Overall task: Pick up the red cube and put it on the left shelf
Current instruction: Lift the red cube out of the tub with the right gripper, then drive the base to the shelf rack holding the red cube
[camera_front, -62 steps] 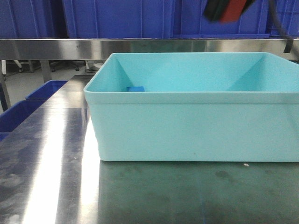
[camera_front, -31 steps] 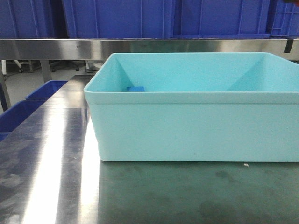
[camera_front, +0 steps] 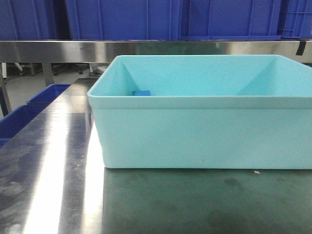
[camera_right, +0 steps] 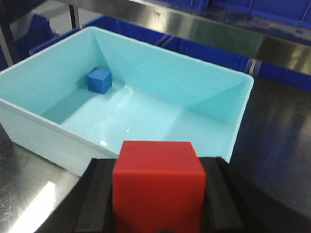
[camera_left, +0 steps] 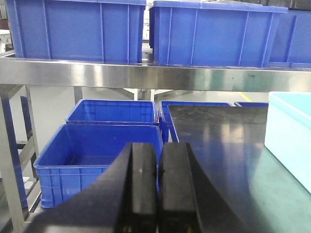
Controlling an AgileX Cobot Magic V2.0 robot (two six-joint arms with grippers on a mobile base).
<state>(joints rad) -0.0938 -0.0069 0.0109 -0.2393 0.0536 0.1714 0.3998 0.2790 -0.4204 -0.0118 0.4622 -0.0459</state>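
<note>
My right gripper (camera_right: 156, 167) is shut on the red cube (camera_right: 158, 189), which sits between the two black fingers (camera_right: 99, 194) and is held above the near edge of a teal bin (camera_right: 29, 114). My left gripper (camera_left: 159, 155) is shut and empty, and points past the table's left edge. The shelf's flat steel front rail (camera_front: 146, 50) runs behind the bin. It also shows in the left wrist view (camera_left: 146, 75) and the right wrist view (camera_right: 194, 22). Its rollers are hidden. Neither gripper shows in the front view.
A blue cube (camera_right: 99, 80) lies in the bin's far left corner and also shows in the front view (camera_front: 141, 92). Large blue crates (camera_left: 77, 29) stand on the shelf. More blue crates (camera_left: 97, 160) sit low, left of the steel tabletop (camera_front: 48, 170).
One second ago the right gripper with the red cube showed at the top right of the front view. It has since left that view. Nothing else moved.
</note>
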